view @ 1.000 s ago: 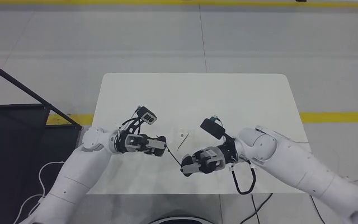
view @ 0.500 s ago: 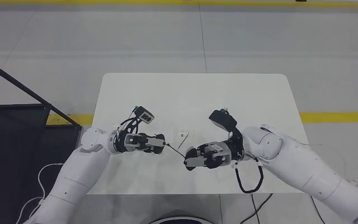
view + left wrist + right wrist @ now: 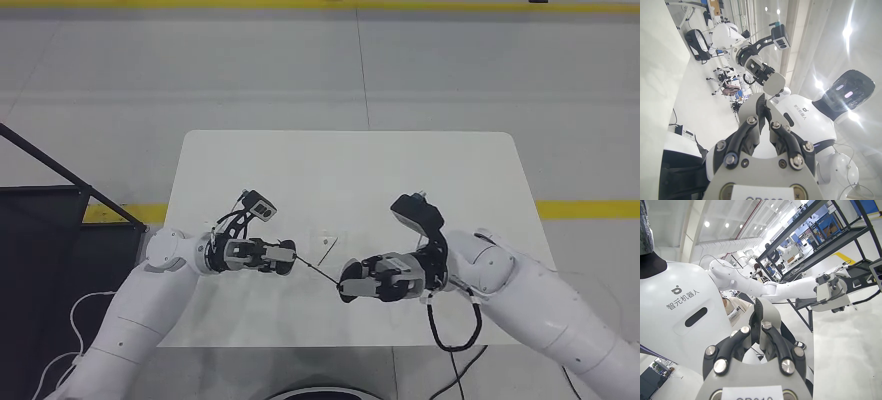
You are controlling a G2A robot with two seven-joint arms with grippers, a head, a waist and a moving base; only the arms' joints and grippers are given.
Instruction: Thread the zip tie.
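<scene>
A thin black zip tie stretches in the air between my two grippers, above the front half of the white table. My left gripper is shut on the tie's left end. In the left wrist view its fingers are pressed together, with the other arm's gripper just beyond them. My right gripper is shut on the tie's right end. Its closed fingers face the left gripper, and the tie runs as a fine dark line between them.
A small pale item lies on the table just behind the tie. A black frame and dark cloth stand to the left of the table. The table's far half and right side are bare.
My right gripper has moved up and slightly to the right, taking its end of the tie along. The left gripper has hardly moved.
</scene>
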